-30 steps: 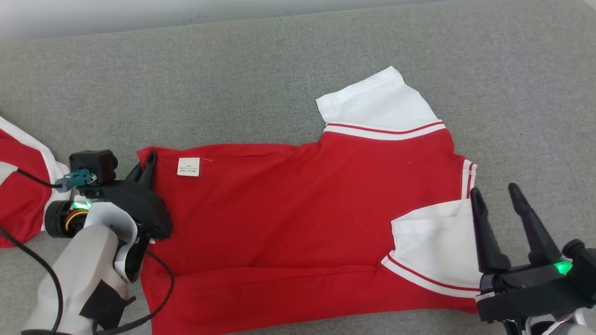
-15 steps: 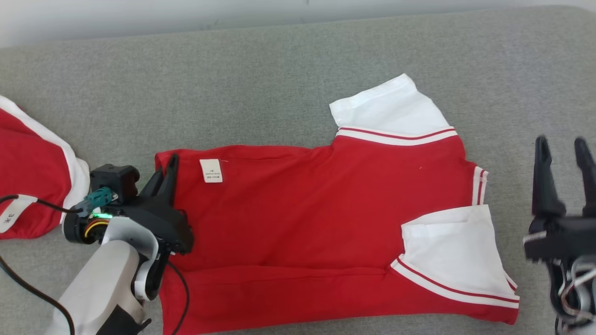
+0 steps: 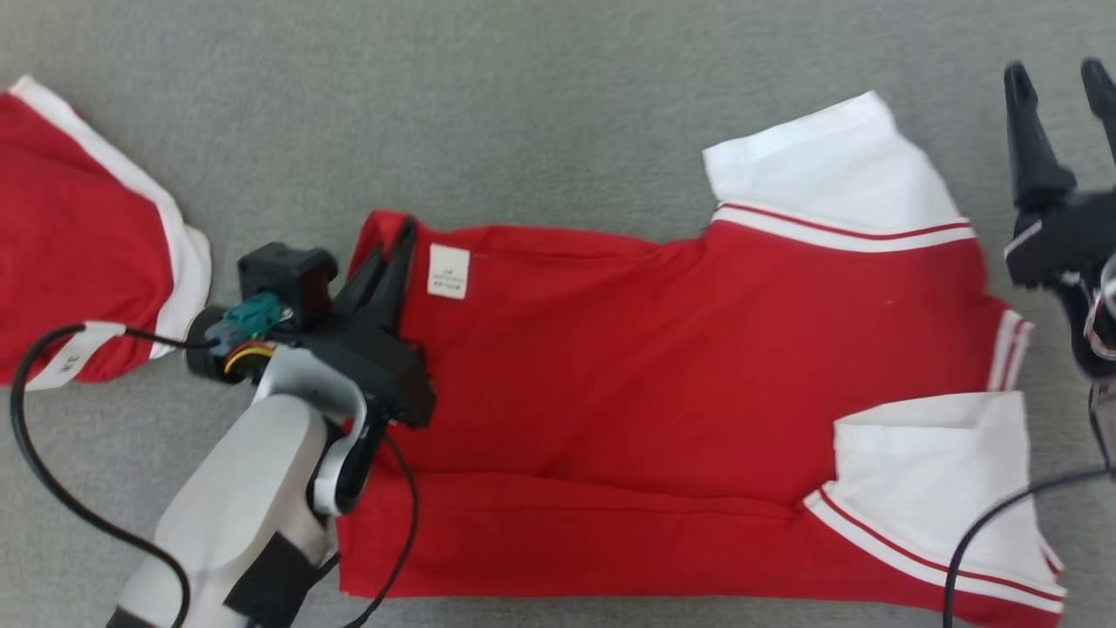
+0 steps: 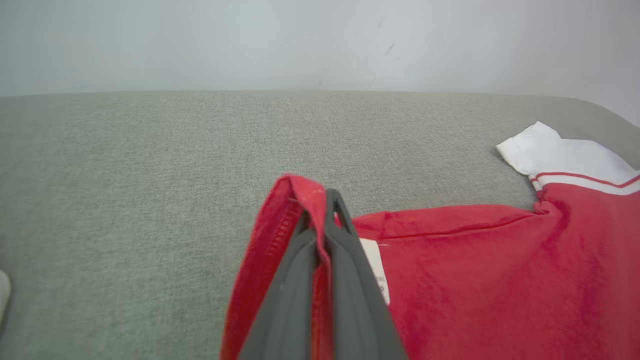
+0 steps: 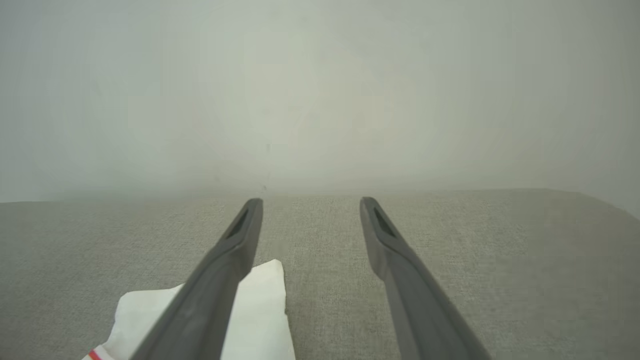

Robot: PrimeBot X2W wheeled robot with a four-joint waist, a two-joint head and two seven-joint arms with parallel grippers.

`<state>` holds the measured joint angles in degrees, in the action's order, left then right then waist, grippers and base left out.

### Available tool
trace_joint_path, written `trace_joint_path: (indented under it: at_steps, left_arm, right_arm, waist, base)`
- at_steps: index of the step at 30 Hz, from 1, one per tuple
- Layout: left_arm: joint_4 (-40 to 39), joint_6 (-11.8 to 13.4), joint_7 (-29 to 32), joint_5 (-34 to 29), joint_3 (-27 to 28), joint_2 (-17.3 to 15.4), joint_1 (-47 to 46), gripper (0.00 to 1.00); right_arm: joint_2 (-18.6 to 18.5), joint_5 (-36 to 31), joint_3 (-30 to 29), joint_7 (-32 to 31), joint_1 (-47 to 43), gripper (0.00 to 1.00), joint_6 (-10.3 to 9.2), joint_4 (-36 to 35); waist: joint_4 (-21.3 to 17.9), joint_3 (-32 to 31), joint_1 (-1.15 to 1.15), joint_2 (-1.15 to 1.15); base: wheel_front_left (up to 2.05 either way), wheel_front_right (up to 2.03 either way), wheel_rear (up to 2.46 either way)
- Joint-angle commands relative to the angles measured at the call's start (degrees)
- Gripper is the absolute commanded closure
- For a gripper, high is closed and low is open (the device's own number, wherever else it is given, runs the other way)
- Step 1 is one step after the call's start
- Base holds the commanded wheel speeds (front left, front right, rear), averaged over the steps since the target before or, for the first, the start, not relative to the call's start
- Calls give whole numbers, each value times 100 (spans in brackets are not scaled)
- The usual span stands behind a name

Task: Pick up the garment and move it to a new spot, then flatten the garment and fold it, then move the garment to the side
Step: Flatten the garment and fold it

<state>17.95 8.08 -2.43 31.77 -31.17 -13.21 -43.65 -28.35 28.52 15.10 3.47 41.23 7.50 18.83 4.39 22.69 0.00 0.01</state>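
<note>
The garment (image 3: 663, 366) is a red shirt with white sleeves, spread across the grey cushion (image 3: 523, 113). My left gripper (image 3: 399, 237) is shut on its far left hem corner, beside a white label (image 3: 449, 271). In the left wrist view the gripper (image 4: 325, 200) pinches a raised fold of the red hem (image 4: 285, 210). My right gripper (image 3: 1055, 74) stands open at the far right, just past the far white sleeve (image 3: 828, 166), with nothing between its fingers. The right wrist view has that gripper (image 5: 311, 202) above the cushion, with the white sleeve (image 5: 260, 310) under its left finger.
A second red and white garment (image 3: 78, 218) lies at the left edge, close to my left wrist. A black cable (image 3: 35, 453) with a white tag loops from that wrist over the cushion. A pale wall (image 4: 320, 45) rises behind the cushion.
The head camera has tilted down, shifting the whole picture. My right gripper has moved from the near white sleeve out to beside the far sleeve, still open. My left gripper keeps its grip on the hem.
</note>
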Motion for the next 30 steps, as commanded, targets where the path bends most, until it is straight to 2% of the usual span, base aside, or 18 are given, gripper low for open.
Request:
trace_joint_path:
  at_steps: [1,9,18,19,20,21,26,30]
  left_arm:
    - [3,-30,-53,-81,-46,70,-162,100]
    - [141,-117,-179,-125,-162,269,-462,100]
    - [343,-187,-313,-111,-199,357,-638,100]
    - [360,-175,-326,-103,-202,362,-649,100]
    - [382,-177,-331,-93,-199,363,-658,100]
    - [401,-180,-348,-81,-193,364,-667,100]
    - [442,-178,-430,-8,-109,296,-648,100]
    - [374,-153,-428,23,-67,186,-560,100]
  right_arm:
    - [-191,133,326,-130,356,0,-2,258]
    - [-682,606,1558,-570,1139,0,-2,910]
    - [-913,1389,2461,-1013,1766,0,-2,1368]
    - [-935,1452,2540,-1032,1825,17,-2,1390]
    - [-954,1519,2604,-1027,1869,65,-2,1410]
    - [-966,1584,2655,-987,1910,100,-2,1410]
    - [-1024,1869,2872,-646,2027,100,-2,1332]
    - [-1139,2120,3024,-289,1873,100,-2,1013]
  waist:
    - [335,384,0,-1]
    - [547,684,0,-1]
    - [568,843,0,-1]
    - [567,848,0,-1]
    - [563,849,0,-1]
    - [558,848,0,-1]
    - [496,771,0,-1]
    - [411,637,0,-1]
  base:
    - [0,0,0]
    - [0,0,0]
    - [0,0,0]
    - [0,0,0]
    - [0,0,0]
    - [0,0,0]
    - [0,0,0]
    - [0,0,0]
